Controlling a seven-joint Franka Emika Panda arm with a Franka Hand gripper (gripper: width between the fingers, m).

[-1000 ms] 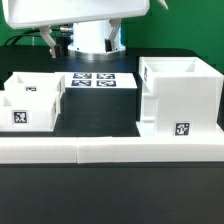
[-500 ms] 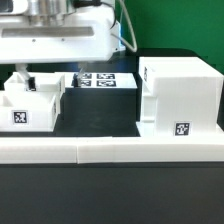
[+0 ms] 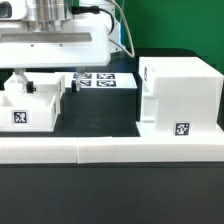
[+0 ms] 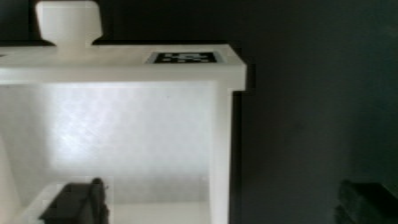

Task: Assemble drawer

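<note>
1. A low white strip [image 3: 110, 150] runs across the black table [image 3: 100, 118], with bare table in front of it.
2. Just behind it, at the table edge on the exterior view's left, sits the front tray [image 3: 30, 112]. Its open side is up and it has a tag [image 3: 18, 117] on its near face. The back tray [image 3: 52, 92] stands right behind it; I cannot tell whether the two touch.
3. The casing [image 3: 180, 95] stands upright just behind the strip, by the table edge on the exterior view's right. It is well apart from the trays.
4. The hand [image 3: 46, 82] hangs over the trays, spread wide apart and gripping nothing. One finger [image 3: 22, 80] is down among the trays, and the other [image 3: 72, 83] is just outside them on the casing's side.
5. The wrist view shows one finger [image 4: 75, 200] over a tray's hollow [image 4: 125, 130] and the other [image 4: 374, 200] over bare table, with the tray's side wall between them. A knob [image 4: 66, 22] stands at that tray's far end. I cannot tell which of the two trays this is.
6. The marker board [image 3: 100, 80] lies flat toward the far edge, between the trays and the casing.
</note>
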